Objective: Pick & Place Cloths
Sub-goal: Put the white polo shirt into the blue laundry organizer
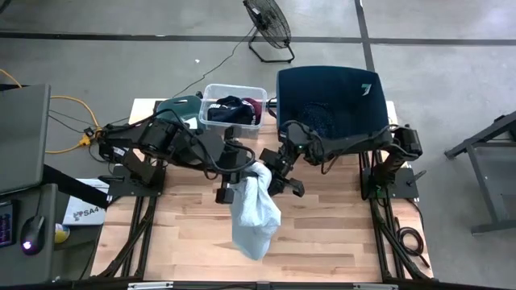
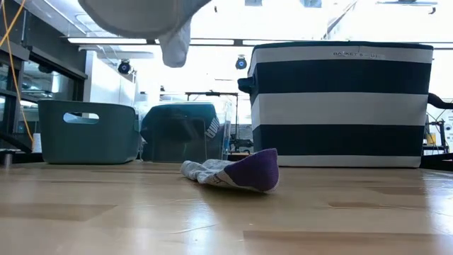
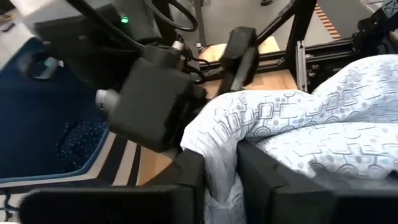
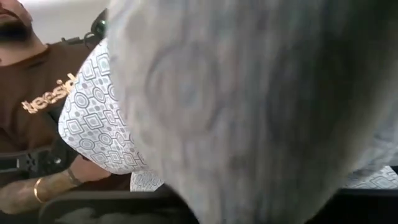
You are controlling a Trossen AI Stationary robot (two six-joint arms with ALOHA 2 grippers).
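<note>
The pale-blue patterned cloth (image 1: pixel 256 211) hangs above the table's middle — my left gripper (image 1: pixel 239 179) pinches a fold of it between closed fingers (image 3: pixel 273 186). My right gripper (image 1: pixel 278 173) presses into the same cloth; its grip I cannot tell.

The large cloth (image 1: pixel 256 211) hangs above the bench (image 1: pixel 339 234) centre, held between the left gripper (image 1: pixel 234 181) and right gripper (image 1: pixel 278 171). Behind stand three bins in a row: small bin (image 1: pixel 173 110) left, clear bin (image 1: pixel 234 109) containing cloths, large bin (image 1: pixel 330 101) right.
</note>
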